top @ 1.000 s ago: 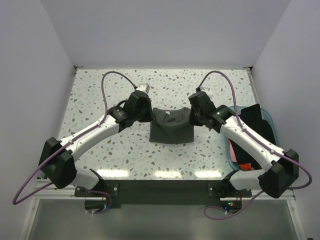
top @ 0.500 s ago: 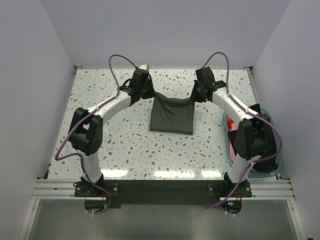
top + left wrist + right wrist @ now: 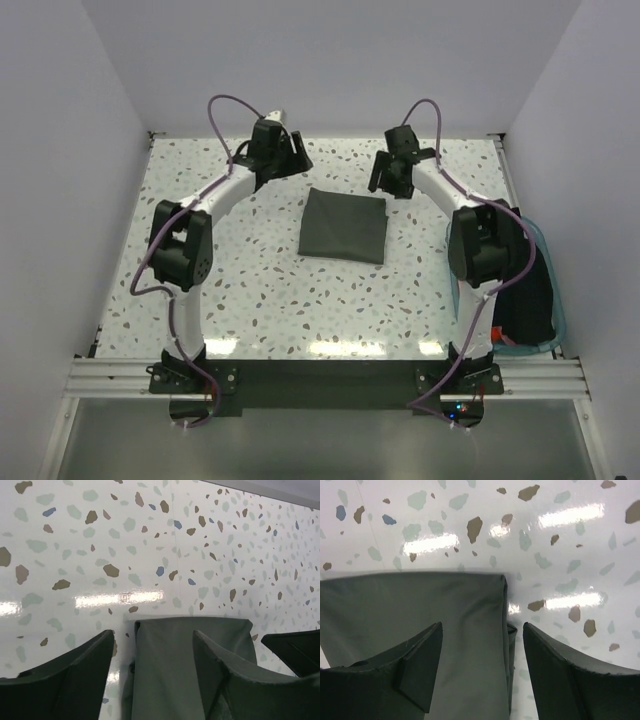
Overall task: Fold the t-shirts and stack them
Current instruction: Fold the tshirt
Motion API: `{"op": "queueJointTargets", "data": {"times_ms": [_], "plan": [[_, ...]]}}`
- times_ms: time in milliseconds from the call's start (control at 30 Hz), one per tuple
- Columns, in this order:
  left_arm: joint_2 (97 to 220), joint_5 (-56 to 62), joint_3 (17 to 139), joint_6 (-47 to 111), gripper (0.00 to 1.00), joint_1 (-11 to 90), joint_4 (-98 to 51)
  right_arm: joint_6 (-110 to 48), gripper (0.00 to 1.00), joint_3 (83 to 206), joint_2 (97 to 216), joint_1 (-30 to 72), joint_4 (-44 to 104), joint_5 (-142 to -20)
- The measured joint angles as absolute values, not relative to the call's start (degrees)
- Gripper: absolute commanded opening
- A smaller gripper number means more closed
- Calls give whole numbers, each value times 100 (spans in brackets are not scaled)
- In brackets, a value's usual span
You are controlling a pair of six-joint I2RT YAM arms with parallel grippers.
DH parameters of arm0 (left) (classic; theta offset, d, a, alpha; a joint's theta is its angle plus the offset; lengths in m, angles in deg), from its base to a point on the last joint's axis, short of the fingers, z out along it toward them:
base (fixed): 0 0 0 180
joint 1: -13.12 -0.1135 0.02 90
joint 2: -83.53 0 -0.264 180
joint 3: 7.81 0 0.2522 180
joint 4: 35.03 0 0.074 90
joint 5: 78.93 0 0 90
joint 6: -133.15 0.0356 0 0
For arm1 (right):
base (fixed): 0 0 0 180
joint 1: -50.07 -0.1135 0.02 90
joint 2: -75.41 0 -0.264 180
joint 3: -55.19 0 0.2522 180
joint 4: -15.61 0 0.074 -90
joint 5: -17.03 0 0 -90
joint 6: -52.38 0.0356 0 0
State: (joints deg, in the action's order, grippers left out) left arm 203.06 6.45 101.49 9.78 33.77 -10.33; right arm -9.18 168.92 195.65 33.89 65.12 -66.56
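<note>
A dark grey-green t-shirt (image 3: 344, 225) lies folded into a flat rectangle in the middle of the table. My left gripper (image 3: 294, 158) hangs open just above its far left corner, and my right gripper (image 3: 384, 174) hangs open above its far right corner. In the left wrist view the shirt (image 3: 170, 670) lies between and below the spread gripper (image 3: 152, 645), held by nothing. The right wrist view shows the shirt's layered edge (image 3: 420, 610) under the open gripper (image 3: 482, 630). A black t-shirt (image 3: 525, 290) and a bit of red-orange cloth (image 3: 497, 333) sit in the tub.
A translucent teal tub (image 3: 541, 247) stands at the right table edge, partly behind the right arm. White walls close in the speckled table (image 3: 200, 290) on the left, far and right sides. The other gripper's finger (image 3: 295, 650) shows at the right of the left wrist view.
Both grippers carried the shirt's edge toward the far side, then opened and let go. The shirt now lies flat as a folded rectangle, and both grippers have lifted off it.
</note>
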Motion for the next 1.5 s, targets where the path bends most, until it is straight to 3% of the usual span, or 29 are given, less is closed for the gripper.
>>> {"op": "queueJointTargets", "data": {"times_ms": [100, 300, 600, 1000, 1500], "plan": [[19807, 811, 9854, 987, 56, 3409, -983, -922, 68, 16371, 19049, 3271, 6471, -6476], [19029, 1109, 9048, 1007, 49, 3899, -1066, -902, 67, 15447, 18278, 2757, 6420, -6306], [20019, 1196, 8947, 980, 49, 4314, -974, -865, 68, 14970, 18577, 2718, 6217, -6256], [20393, 1832, 9234, 1140, 74, 4277, -295, -806, 66, 14767, 18896, 2799, 5968, -6304], [19619, 1968, 9406, 1575, 80, 4384, 237, -749, 61, 14767, 18916, 2803, 5813, -6621]]}}
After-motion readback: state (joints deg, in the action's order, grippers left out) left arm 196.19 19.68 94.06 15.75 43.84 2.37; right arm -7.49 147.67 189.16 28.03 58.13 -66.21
